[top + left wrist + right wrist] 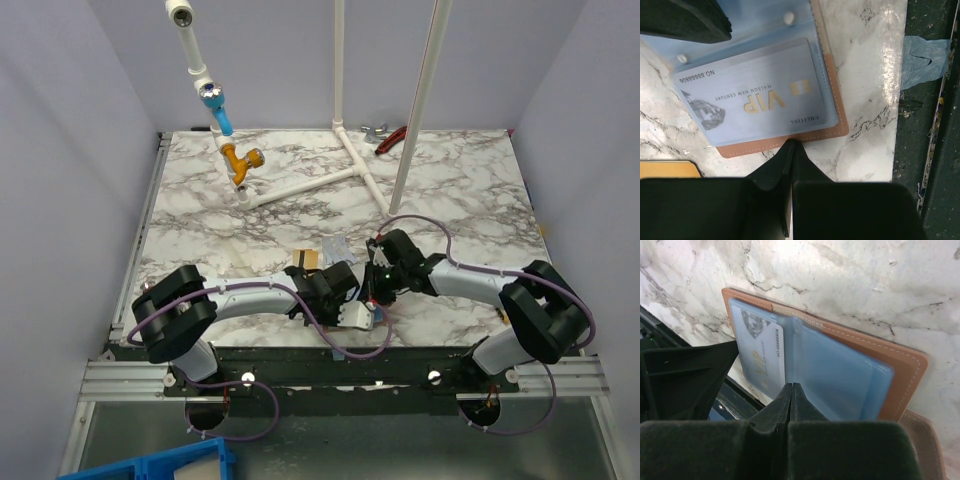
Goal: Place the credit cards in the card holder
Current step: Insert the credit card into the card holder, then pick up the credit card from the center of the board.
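Black left tool [791, 147]: fingers together, empty, tip at edge of tan-brown leather folding card holder [838, 112], open on marble table [865, 75] | right tool [791, 390]: fingers together, empty, over its blue sleeves | done: silvery-grey VIP card [755, 92] sleeved | remaining: at least flat gold plastic card [665, 169] beside it

The left pincer [790, 147] and right pincer [791, 387], both closed, crowd the open card holder [838, 120] from either side at the near edge. Bare table [200, 220] lies wide to left and right. A white pipe frame [310, 182] and upright poles [420, 110] obstruct the far half.
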`<action>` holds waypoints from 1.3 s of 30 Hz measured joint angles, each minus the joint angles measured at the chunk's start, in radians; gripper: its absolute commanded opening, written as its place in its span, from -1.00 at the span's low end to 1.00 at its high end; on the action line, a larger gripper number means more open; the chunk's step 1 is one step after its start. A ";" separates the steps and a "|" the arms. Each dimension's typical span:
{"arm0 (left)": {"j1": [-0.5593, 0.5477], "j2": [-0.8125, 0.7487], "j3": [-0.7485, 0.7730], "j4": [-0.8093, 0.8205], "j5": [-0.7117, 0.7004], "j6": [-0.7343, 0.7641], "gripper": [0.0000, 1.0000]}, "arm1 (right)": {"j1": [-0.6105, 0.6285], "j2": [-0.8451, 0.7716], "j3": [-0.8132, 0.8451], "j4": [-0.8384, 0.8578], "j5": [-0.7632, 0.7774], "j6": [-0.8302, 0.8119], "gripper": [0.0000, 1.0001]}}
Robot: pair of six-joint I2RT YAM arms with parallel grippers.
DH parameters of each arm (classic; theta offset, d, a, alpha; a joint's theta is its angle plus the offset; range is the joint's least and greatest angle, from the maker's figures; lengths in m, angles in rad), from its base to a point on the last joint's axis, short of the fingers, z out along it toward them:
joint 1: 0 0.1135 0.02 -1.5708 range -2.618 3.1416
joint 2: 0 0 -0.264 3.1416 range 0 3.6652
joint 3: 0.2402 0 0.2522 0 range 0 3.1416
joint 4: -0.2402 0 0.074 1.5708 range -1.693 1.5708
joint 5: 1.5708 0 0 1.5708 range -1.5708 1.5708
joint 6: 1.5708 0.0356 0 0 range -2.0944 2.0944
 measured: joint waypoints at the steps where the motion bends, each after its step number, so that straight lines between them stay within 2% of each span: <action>1: 0.002 0.000 0.000 -0.001 0.002 0.000 -1.00 | 0.000 0.000 -0.006 0.006 -0.006 0.001 -0.99; 15: 0.059 0.012 0.019 -0.005 0.000 0.019 -1.00 | 0.027 0.058 -0.011 0.061 -0.037 0.020 -0.98; 17: 0.095 0.011 0.036 -0.030 -0.006 0.027 -1.00 | 0.012 0.041 -0.010 0.043 -0.031 0.019 -0.88; 21: 0.158 -0.002 0.108 -0.101 -0.006 0.037 -1.00 | -0.087 -0.014 0.042 -0.029 -0.020 -0.001 -0.59; 22: 0.173 -0.010 0.138 -0.124 -0.003 0.037 -1.00 | -0.123 -0.024 0.069 -0.043 -0.018 -0.011 -0.46; 25: 0.203 -0.026 0.245 -0.187 0.019 0.034 -0.84 | -0.225 -0.039 0.156 -0.063 -0.014 -0.041 -0.29; 31: 0.213 -0.021 0.410 -0.235 0.071 0.009 -0.81 | -0.390 -0.037 0.203 -0.067 0.022 -0.064 -0.25; 35: 0.213 0.063 0.508 -0.227 0.101 -0.002 -0.84 | -0.458 -0.013 0.182 -0.047 0.072 -0.055 -0.25; 39: 0.216 0.216 0.597 -0.209 0.124 0.003 -0.86 | -0.468 0.024 0.166 -0.014 0.117 -0.042 -0.31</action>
